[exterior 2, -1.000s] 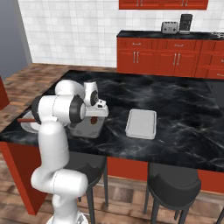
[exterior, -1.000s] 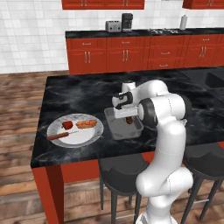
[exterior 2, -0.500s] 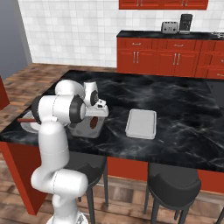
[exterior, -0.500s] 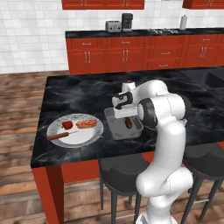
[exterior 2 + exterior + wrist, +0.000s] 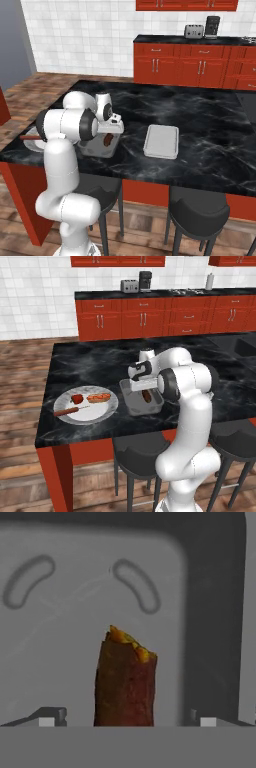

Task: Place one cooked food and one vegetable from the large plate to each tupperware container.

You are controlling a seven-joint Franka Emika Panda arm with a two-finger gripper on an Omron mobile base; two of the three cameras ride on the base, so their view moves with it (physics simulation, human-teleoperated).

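Inside the nearer tupperware container [image 5: 141, 401], the dark brown vegetable [image 5: 125, 682] is seen lying on the floor, evidently deposited there. Directly above it the gripper [image 5: 125, 722] is spread wide, fingers clear, nothing grasped.

The arm hides part of the near tray [image 5: 134, 404] and the brown lump's [image 5: 125, 682] lower end is cut off.

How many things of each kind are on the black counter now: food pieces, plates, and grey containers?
Food pieces: 4, namely the sausage, the hot dog, the red vegetable and the brown vegetable
Plates: 1, the large plate
Grey containers: 2, the near container and the far container
Total: 7
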